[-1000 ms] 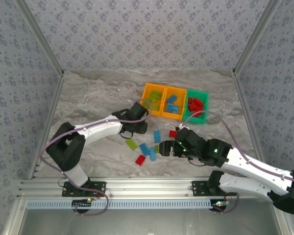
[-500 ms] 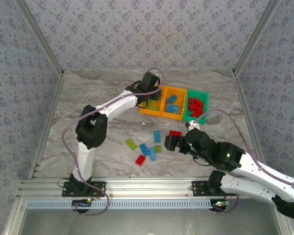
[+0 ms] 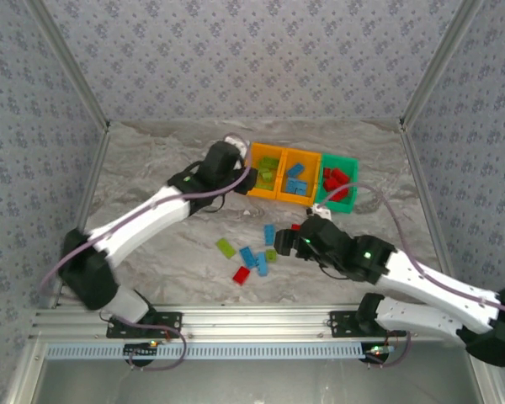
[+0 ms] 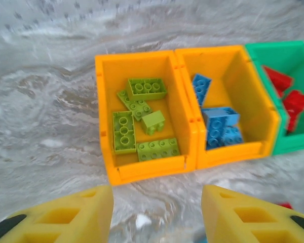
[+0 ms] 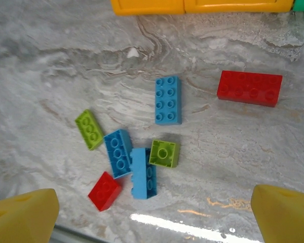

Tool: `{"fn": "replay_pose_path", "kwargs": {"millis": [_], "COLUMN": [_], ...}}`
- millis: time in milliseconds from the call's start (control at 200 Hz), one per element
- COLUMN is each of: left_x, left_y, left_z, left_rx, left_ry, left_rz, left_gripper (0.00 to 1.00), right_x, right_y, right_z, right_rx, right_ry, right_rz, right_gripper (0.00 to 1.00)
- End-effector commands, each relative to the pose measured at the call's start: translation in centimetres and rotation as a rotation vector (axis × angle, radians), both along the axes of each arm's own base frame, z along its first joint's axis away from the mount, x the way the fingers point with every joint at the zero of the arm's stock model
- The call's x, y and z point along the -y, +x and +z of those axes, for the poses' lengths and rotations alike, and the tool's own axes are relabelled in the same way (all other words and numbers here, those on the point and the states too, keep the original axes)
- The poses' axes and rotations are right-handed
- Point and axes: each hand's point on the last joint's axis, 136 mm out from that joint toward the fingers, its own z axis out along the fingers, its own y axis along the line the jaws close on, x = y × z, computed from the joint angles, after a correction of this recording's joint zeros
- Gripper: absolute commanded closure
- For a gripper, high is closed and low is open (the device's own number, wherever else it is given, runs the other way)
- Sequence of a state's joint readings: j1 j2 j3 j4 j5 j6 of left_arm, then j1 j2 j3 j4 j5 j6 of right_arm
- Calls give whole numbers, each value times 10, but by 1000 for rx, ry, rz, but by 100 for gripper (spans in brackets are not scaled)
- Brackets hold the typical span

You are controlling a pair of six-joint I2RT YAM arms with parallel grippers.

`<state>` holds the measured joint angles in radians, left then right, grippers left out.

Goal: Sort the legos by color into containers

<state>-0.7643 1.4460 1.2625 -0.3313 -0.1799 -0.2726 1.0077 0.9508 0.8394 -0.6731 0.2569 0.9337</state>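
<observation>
Grey marbled table [image 3: 151,160] under everything. Left arm [image 3: 143,219]: stretches from the near left corner up toward the bins. Right arm [image 3: 421,282]: lies across the near right, bent in toward the middle.

Three containers in a row at the far middle of the table, pressed side to side. Left orange bin [image 4: 104,126]: holds five lime bricks [image 4: 147,88], scattered flat on its floor. Middle orange bin [image 4: 233,152]: holds light blue bricks [image 4: 220,119], one tilted by the left wall, the others bunched at the near left corner. Green bin [image 4: 273,48], at the right end: holds red bricks [image 4: 296,104].

Left gripper [image 4: 157,217]: hangs over bare table just beside the left orange bin, yellow fingers [image 4: 86,217] spread apart, pinches nothing. Right gripper [image 5: 152,212]: hovers above the loose bricks, fingers flung wide to either side, grasps nothing.

Loose on the table, near the bins yet apart from them:
- Long red brick [image 5: 250,88], alone on the right.
- Long blue brick [image 5: 168,99], left of it.
- Two more blue bricks [image 5: 117,153], touching each other.
- Slim lime brick [image 5: 89,129], just beside that pair on the left.
- Small red brick [image 5: 105,190], just below the pair.
- Small square lime brick [image 5: 163,153], against the pair's right side.
</observation>
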Motion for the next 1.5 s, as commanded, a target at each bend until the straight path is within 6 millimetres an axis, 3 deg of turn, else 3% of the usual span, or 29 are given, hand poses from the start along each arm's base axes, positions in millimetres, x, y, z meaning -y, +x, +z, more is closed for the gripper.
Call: {"fn": "replay_pose_path", "kwargs": {"millis": [0,170,285,375,515,550,575,700,760,919,1004,1169,1269,1324,1349,1434,1494], "left_x": [-25,-61,-85,-95,-89,-87,-85,-85,-85,-80,-77,-77,-77,-79,-79,-76,-73], "left_y": [-49,-136,-170,-183,-197,-200,-201,-200,-200,-202,-202,-202,-201,-199,-198,-199,-200], "left_z": [30,17,-3,-11,-17,-19,-22,-31,-33,-35,-31,-32,-35,-37,-38,-35,-30], "left_rx": [107,142,153,167,159,154,152,148,151,166,194,209,205,200,198,189,187], "left_ry": [45,165,231,236,184,179,180,234,249,229,212,206,211,214,215,189,154], "left_rz": [-94,-396,-503,-539,-605,-624,-637,-673,-680,-706,-714,-717,-716,-709,-706,-715,-721], "left_gripper": [48,41,38,35,26,25,24,21,20,11,9,7,6,5,5,4,4], "right_x": [-32,-54,-62,-65,-67,-67,-75,-74,-72,-59,-55,-35,-15,-1,0,16,29], "right_y": [22,54,74,84,88,85,91,88,87,80,79,87,109,127,141,179,207], "right_z": [0,-45,-85,-107,-139,-149,-146,-155,-154,-139,-112,-51,-15,-6,9,18,12], "right_rx": [8,-88,-181,-223,-273,-297,-287,-293,-284,-249,-181,-37,53,52,74,85,61], "right_ry": [-48,-221,-300,-351,-390,-400,-386,-412,-421,-425,-402,-374,-357,-345,-322,-349,-388], "right_rz": [88,149,158,151,158,164,165,149,138,110,102,52,12,-5,-15,-38,-65], "right_gripper": [0,0,4,10,18,23,27,48,58,74,81,82,81,80,80,79,79]}}
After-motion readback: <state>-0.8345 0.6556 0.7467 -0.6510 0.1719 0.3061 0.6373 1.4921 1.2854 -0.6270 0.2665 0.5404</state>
